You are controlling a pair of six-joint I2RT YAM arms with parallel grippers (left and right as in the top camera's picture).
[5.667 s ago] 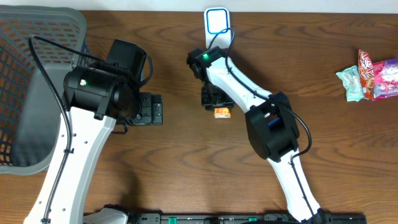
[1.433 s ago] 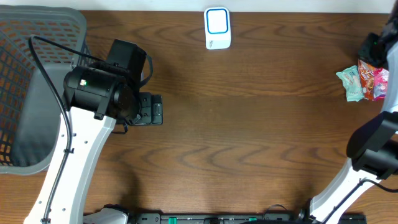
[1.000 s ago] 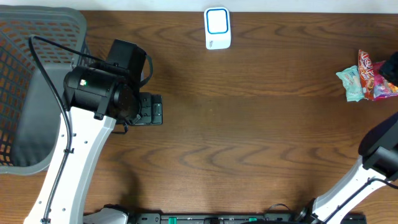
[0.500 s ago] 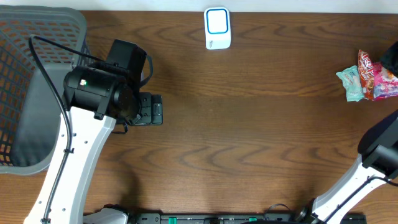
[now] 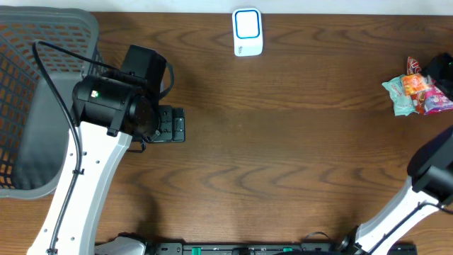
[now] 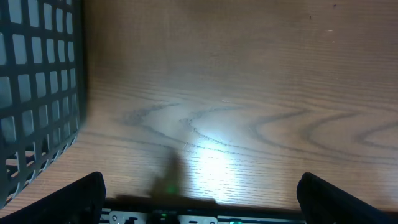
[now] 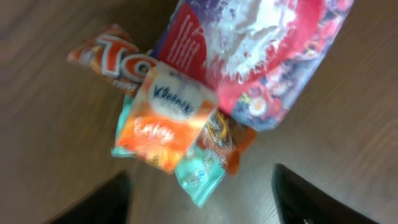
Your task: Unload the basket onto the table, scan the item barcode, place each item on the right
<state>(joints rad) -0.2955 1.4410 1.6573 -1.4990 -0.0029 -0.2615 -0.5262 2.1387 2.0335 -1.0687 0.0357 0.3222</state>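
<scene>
The white barcode scanner [image 5: 247, 32] with its blue-rimmed window stands at the table's far edge. The item, an orange Kleenex pack [image 7: 168, 118], lies loose on top of the snack pile [image 5: 417, 93] at the far right, also seen as an orange patch [image 5: 415, 84] from overhead. My right gripper [image 7: 202, 186] hovers over that pile, open, its dark fingers [image 7: 115, 199] wide apart with nothing between them. My left gripper [image 6: 200, 190] hangs open over bare wood, seen from overhead [image 5: 170, 124] at centre left.
A dark mesh basket [image 5: 42, 42] fills the far left; its wall [image 6: 37, 93] shows beside my left gripper. The pile holds a red-and-purple bag [image 7: 261, 56], a teal pack [image 7: 199, 171] and an orange wrapper [image 7: 112, 56]. The right arm [image 5: 432, 170] runs along the right edge.
My right gripper has gone from shut to open, and the orange pack now lies on the pile. The left arm has not moved.
</scene>
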